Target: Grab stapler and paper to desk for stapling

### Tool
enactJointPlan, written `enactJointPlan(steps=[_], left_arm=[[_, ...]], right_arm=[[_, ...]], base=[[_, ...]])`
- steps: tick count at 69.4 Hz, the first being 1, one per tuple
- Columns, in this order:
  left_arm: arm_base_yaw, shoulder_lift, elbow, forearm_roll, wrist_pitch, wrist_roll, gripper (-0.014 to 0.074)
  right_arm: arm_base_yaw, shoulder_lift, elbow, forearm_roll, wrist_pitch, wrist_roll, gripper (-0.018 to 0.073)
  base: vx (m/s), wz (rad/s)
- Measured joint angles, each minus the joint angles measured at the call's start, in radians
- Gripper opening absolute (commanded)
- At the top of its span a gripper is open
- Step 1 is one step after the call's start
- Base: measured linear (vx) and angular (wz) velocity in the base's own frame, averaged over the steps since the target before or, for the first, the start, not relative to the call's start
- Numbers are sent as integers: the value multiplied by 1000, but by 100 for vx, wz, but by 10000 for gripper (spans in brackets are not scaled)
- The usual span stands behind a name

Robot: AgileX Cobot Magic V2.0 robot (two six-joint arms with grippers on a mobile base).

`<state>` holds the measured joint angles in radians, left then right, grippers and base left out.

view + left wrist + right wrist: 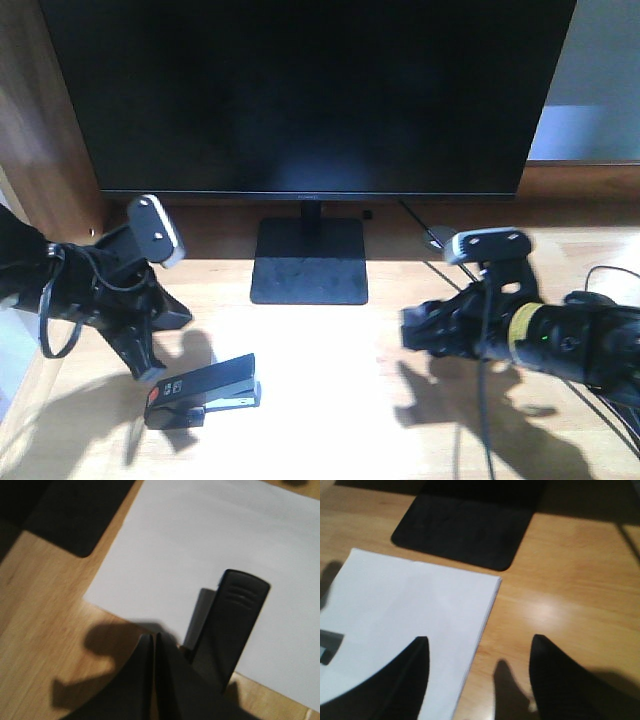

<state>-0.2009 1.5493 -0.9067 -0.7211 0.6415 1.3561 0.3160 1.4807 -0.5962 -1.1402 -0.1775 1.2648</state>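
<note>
Stapler (pixel 227 630) sits on paper (pixel 210 555) on worktop (pixel 45 610), just beside my left tool (pixel 152 652), fingers pressed together, empty. Right tool (pixel 477 675) spread wide, probably above paper's edge.

Left arm: black housing, matte, with loose black cables looping beside it
Left wrist camera (pixel 157 229): grey-and-white oblong pod with dark lens spots, perched on top
Left pincer (pixel 148 345): black, tapering fingers (pixel 145 680) — smooth dark plastic with straight inner edges
Right arm: black body with a yellow band (pixel 521 330) around it and a small green light just beyond
Right wrist camera (pixel 489 243): grey oblong pod on a black bracket, a thin black cable dropping from it
Right pincer (pixel 420 328): black, blocky from the front — its fingers (pixel 555 680) broad, blunt-ended and finely textured
</note>
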Motion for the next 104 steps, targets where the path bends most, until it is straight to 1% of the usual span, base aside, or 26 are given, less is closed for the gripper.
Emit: enactJointPlan(steps=[7, 9, 10, 13, 14, 18, 19, 25, 26, 29, 33, 36, 40, 45, 50, 57, 69, 75, 92, 104], left_arm=[[0, -42, 0, 124, -60, -147, -6], [0, -58, 0, 159, -79, -205, -6], [0, -61, 0, 177, -82, -217, -6], [0, -80, 0, 231, -103, -292, -6], [0, -89, 0, 250, -113, -331, -6], [0, -109, 0, 329, -132, -426, -6], [0, -117, 0, 349, -139, -468, -6], [0, -148, 0, 491, -161, -641, -6], [0, -155, 0, 514, -163, -685, -6], [0, -168, 0, 593, -169, -772, -6], [0, -186, 0, 676, -175, -890, -6], [0, -198, 0, 737, -177, -955, -6], [0, -217, 0, 782, -178, -1015, -6], [0, -249, 6, 817, -194, -1054, -6], [0, -287, 28, 828, -231, -1065, -6], [0, -364, 85, 831, -323, -1068, -6], [0, -524, 239, 834, -487, -1071, -6], [0, -610, 309, 835, -537, -1072, -6], [0, -833, 479, 835, -556, -1073, -6], [0, -998, 566, 835, -566, -1073, -6]], right_arm=[[0, -74, 1, 0, 103, 0, 118], [0, -98, 1, 0, 129, 0, 88], [0, -103, 1, 0, 140, 0, 69], [0, -136, 1, 0, 170, 0, 3], [0, -145, 1, 0, 178, 0, -15], [-1, -180, 1, 0, 205, 0, -13], [-1, -189, 1, 0, 209, 0, -12], [-1, -241, 1, -5, 227, 0, -10], [-1, -248, 1, -9, 227, 0, -10], [-2, -270, 1, -18, 228, 0, -10], [-2, -301, 1, -25, 231, 0, -10], [-2, -322, 2, -27, 232, 0, -10], [-2, -348, 2, -27, 234, 0, -10], [-2, -385, 9, -27, 235, 0, -10], [-2, -423, 19, -27, 235, 0, -10], [-2, -478, 41, -28, 235, 0, -10], [-2, -604, 121, -30, 235, 0, -10], [-2, -678, 171, -31, 228, 0, -10], [-2, -911, 310, -31, 214, 0, -10], [-2, -1045, 386, -31, 212, 0, -10]], base=[[0, 0], [0, 0], [0, 0], [0, 0], [0, 0], [0, 0], [0, 0], [0, 0], [0, 0], [0, 0], [0, 0], [0, 0], [0, 0], [0, 0], [0, 0], [0, 0], [0, 0], [0, 0], [0, 0], [0, 0]])
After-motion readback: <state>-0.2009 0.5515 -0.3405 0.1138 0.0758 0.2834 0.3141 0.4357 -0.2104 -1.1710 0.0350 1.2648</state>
